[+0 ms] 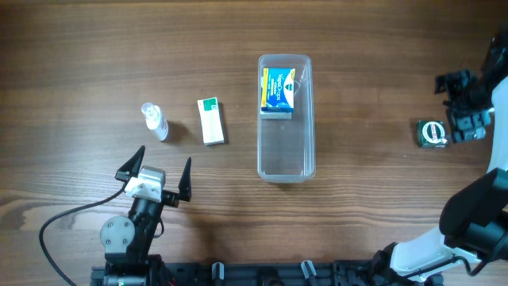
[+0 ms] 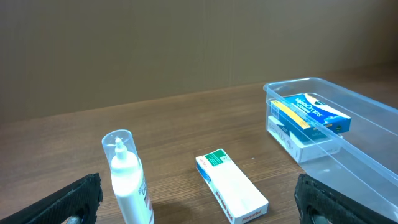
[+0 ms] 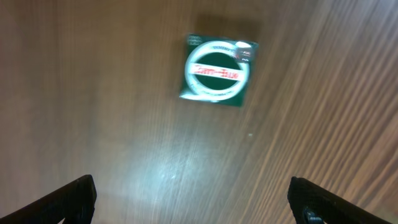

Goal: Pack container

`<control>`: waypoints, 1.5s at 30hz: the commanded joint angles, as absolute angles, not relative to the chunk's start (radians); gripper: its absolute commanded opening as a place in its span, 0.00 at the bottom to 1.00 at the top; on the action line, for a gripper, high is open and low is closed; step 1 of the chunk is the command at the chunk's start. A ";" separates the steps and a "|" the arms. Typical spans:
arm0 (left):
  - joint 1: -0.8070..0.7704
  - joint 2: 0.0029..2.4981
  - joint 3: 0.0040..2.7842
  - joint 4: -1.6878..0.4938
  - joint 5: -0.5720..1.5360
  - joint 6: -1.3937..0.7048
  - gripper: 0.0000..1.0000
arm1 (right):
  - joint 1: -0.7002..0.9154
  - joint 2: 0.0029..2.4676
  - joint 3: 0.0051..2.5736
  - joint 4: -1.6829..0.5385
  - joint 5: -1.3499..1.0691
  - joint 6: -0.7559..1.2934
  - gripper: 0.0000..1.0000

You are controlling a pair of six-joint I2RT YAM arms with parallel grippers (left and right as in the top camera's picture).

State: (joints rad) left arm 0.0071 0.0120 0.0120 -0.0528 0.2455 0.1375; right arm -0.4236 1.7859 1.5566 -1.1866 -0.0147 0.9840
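We log container (image 1: 286, 151) w/ blue box (image 1: 278, 90) at far end, leaving room; left claw (image 1: 166, 155) nr white box (image 1: 211, 121), right claw (image 3: 193, 202) aimed at green box (image 3: 216, 74), both wide open, empty, prob. to fetch.

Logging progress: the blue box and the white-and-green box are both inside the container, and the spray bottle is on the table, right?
Not quite. Of those two boxes, only the blue box is inside the container; the overhead view shows the white-and-green box on the table, between the spray bottle and the container. The bottle is on the table, yes.
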 commanded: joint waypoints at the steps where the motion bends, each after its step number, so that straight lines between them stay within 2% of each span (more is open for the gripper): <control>1: 0.013 0.007 0.006 -0.053 0.254 0.139 1.00 | -0.430 1.794 1.502 -1.153 0.073 0.984 1.00; 4: 0.013 0.007 0.006 -0.053 0.253 0.139 1.00 | -0.430 1.794 1.452 -1.080 0.187 0.967 1.00; 14: 0.013 0.007 0.006 -0.053 0.254 0.139 1.00 | -0.430 2.001 1.447 -1.004 0.084 0.949 1.00; 28: 0.013 0.007 0.006 -0.053 0.253 0.139 1.00 | -0.430 2.007 1.447 -0.966 0.072 1.021 1.00; 45: 0.013 0.007 0.006 -0.053 0.254 0.139 1.00 | -0.430 2.007 1.447 -0.965 0.119 1.013 0.99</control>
